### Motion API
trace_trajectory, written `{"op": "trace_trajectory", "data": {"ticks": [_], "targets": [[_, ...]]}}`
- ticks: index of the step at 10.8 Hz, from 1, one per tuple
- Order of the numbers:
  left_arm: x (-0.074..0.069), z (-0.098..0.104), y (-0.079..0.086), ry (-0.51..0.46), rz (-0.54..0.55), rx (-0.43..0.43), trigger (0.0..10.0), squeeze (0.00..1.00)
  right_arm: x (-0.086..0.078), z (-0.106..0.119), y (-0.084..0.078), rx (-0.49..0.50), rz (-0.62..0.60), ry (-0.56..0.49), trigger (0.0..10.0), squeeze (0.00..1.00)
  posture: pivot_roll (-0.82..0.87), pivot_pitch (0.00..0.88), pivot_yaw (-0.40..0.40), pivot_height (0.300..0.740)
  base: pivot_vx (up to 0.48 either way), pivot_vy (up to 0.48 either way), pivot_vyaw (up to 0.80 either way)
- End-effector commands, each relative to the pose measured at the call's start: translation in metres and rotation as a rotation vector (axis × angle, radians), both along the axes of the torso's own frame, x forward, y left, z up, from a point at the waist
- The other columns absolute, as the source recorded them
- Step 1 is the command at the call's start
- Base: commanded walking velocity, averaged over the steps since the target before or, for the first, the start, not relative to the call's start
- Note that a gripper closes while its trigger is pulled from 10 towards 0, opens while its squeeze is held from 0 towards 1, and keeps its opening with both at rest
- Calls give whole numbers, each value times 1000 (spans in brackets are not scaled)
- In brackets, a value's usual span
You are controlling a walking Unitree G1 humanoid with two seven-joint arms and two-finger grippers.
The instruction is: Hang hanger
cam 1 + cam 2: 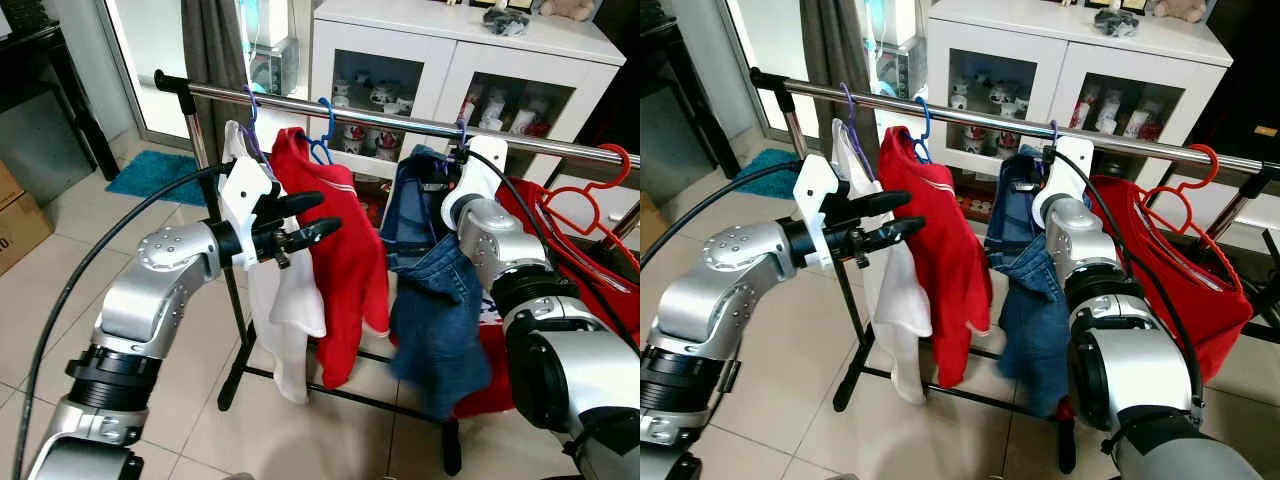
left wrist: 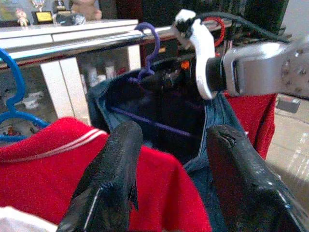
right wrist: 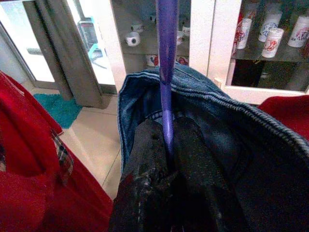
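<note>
Right gripper: fingers pinched on the purple hanger carrying a denim garment.
Left gripper: fingers spread, empty, before the red shirt.
Hanger: hook over the rail, at 2 o'clock from the left gripper.

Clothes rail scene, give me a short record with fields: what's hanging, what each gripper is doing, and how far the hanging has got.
rail: metal clothes rail in front of a white cabinet
hanging, robot's left to right: white garment, red shirt, denim garment, red garment
right gripper: shut on the purple hanger carrying the denim garment
left gripper: open, empty, by the red shirt
progress: purple hook at the rail; whether it has seated cannot be told
</note>
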State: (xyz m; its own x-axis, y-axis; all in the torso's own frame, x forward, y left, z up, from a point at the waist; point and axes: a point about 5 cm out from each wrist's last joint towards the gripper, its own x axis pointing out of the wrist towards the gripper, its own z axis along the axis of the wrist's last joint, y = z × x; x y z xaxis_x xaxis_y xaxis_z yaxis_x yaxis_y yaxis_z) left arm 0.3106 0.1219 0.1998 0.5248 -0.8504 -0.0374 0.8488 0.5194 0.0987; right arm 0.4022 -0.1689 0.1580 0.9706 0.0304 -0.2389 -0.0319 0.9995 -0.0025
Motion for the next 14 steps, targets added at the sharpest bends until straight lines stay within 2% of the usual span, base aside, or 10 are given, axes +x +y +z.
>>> {"op": "trace_trajectory", "data": {"ticks": [1, 2, 3, 4, 6, 7, 8, 10, 13, 14], "targets": [[0, 11, -3, -38, -19, -9, 10000, 0, -4, -15, 1, -24, 18, 80, 10000, 0, 6, 0, -26, 740, 0, 0, 0], [1, 11, -4, -38, -24, -12, 10000, 0, -5, -19, 0, -18, 20, 96, 10000, 0, 6, 0, -26, 740, 0, 0, 0], [2, 12, -4, -41, -23, -12, 10000, 0, -5, -20, -1, -15, 16, 98, 10000, 165, 6, 0, -26, 740, 0, 0, 0], [3, 12, -3, -47, -17, -17, 10000, 0, -4, -17, -2, 18, 12, 72, 10000, 1000, 6, 0, -22, 740, 0, 0, 0], [3, 12, -3, -53, -8, -21, 10000, 0, -2, -4, -5, 82, 30, -32, 10000, 1000, 11, 0, -30, 740, 0, 0, 0], [2, 12, 3, -56, 33, -19, 10000, 0, -4, 3, -7, 162, 93, -80, 10000, 1000, 19, 0, -31, 740, 0, 0, 0], [3, 10, 9, -50, 73, -2, 10000, 0, -9, 7, -9, 151, 120, -113, 10000, 1000, 19, 0, -23, 740, 0, 0, 0], [4, 3, 27, -36, 196, 26, 10000, 0, -37, 14, -5, 305, 224, -166, 10000, 1000, 4, 0, -8, 740, 0, 0, 0], [2, -8, 39, -35, 358, 17, 10000, 0, -86, 21, -6, 372, 284, -174, 10000, 1000, -12, 18, 19, 740, 0, 0, 0], [-4, -18, 42, -26, 424, 30, 10000, 0, -101, 29, -9, 369, 282, -237, 10000, 1000, -23, 17, 13, 740, 0, 0, 0]]}}
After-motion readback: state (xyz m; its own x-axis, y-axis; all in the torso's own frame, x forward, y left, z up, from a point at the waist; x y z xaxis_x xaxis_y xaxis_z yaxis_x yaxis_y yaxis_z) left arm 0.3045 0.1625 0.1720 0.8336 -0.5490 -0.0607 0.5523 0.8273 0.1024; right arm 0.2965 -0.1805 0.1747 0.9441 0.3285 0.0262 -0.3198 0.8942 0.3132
